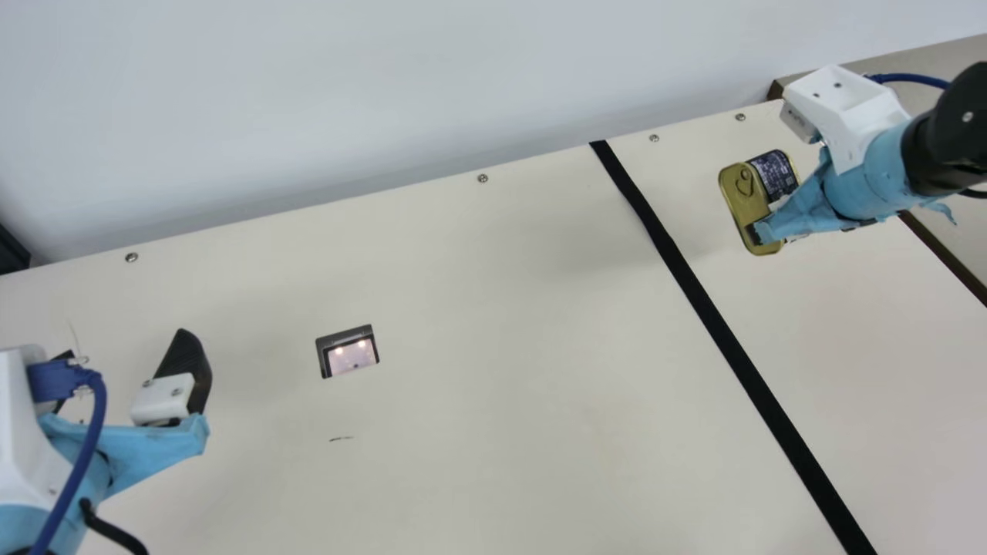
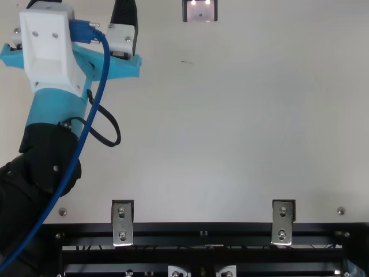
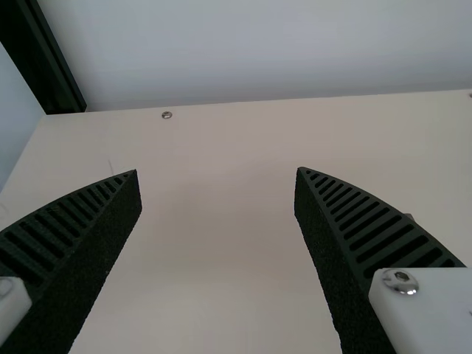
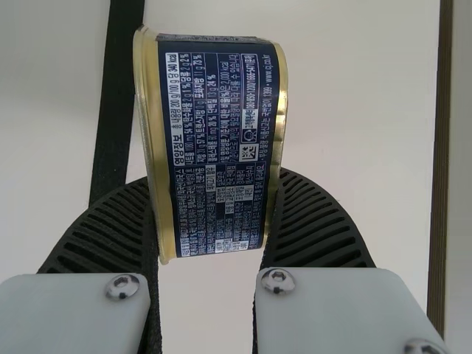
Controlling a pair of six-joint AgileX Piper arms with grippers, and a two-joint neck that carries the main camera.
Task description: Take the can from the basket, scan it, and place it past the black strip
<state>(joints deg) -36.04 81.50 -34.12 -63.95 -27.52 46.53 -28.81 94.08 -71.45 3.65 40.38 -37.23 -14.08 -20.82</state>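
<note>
- Around the can (image 4: 220,140), the right claw (image 1: 773,220) is clenched, with the gold lid and the opposite face pinched between its two black ribbed fingers.
- The can is held on its side, its gold lid and pull ring turned towards the black strip (image 1: 721,335); a dark blue label with white print is seen round its wall.
- The can is located past the strip, over the end part of the bench (image 1: 501,308); whether the bench is touched by it cannot be told.
- The left claw (image 1: 125,345) is released, its fingers spread wide apart with nothing between them, over the bench on the other side of the strip.
- Near the left claw, between it and the strip, a scanner (image 1: 348,353) is set into the bench, and two small lights are seen in its window.
- A blue cable (image 2: 95,112) is run along the left arm.
- The far edge of the bench is dotted with screws (image 1: 483,178), and a pale wall (image 1: 347,85) is seen beyond it.
- At the near edge, two metal brackets (image 2: 122,224) are fixed by a black rail (image 2: 202,231).
</note>
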